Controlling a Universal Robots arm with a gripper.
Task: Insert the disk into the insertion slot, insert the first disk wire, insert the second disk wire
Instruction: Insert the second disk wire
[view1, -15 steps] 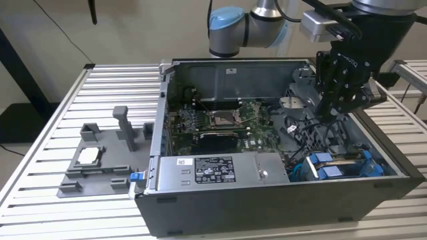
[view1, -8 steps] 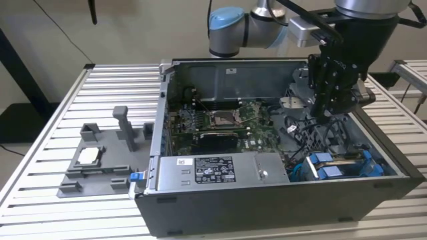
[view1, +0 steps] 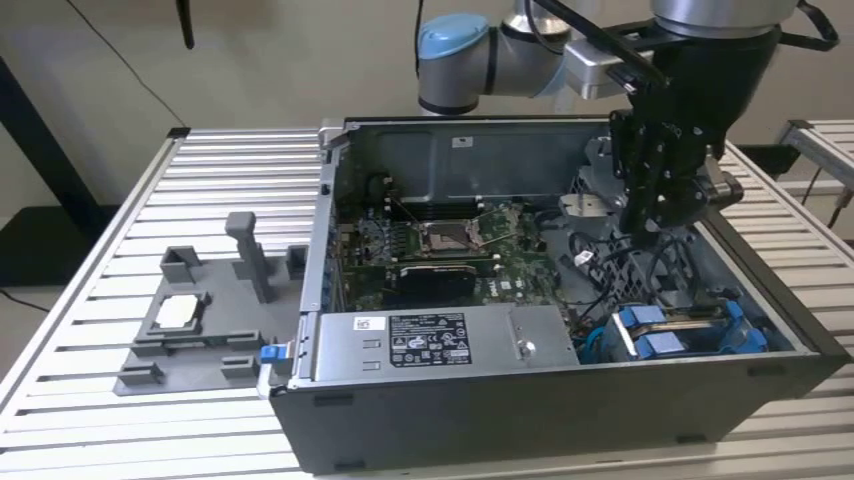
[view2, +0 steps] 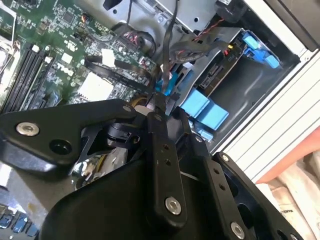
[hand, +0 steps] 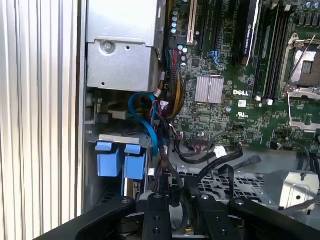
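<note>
- Slatted metal surface (view1: 107, 260) under a pale wall carries an open computer case (view1: 534, 410), lying on its side with its inside facing up.
- On the exterior view's left of the case stands a grey plastic holder (view1: 200, 320) with upright posts. A small silver part lies in it.
- Inside the case, the green motherboard (view1: 441, 250) fills the middle. The grey labelled power supply box (view1: 414, 340) sits along the near wall.
- The disk (view1: 681, 330) lies in the insertion slot (view2: 252, 67) at the near corner of the case on the exterior view's right. Its blue carrier tabs (hand: 107, 159) stick out side by side, just beside the power supply box in the first wrist view.
- The robot arm (view1: 507, 60) reaches down from above the far wall, and its black pincer (view1: 651, 228) hangs inside the case. It is above a tangle of dark cables between the motherboard and the disk.
- The pincer's fingers are drawn narrow, and a black wire (view2: 167, 45) sits between them. In the second wrist view this wire rises from the fingertips (view2: 156, 102) to the top edge, passing left of the slot.
- A blue cable (hand: 150, 125) loops from beside the power supply box down past the blue tabs, near the pincer (hand: 179, 197).
- The wire end is not seated at the disk, as far as the views show. Whether it touches the disk cannot be told.
</note>
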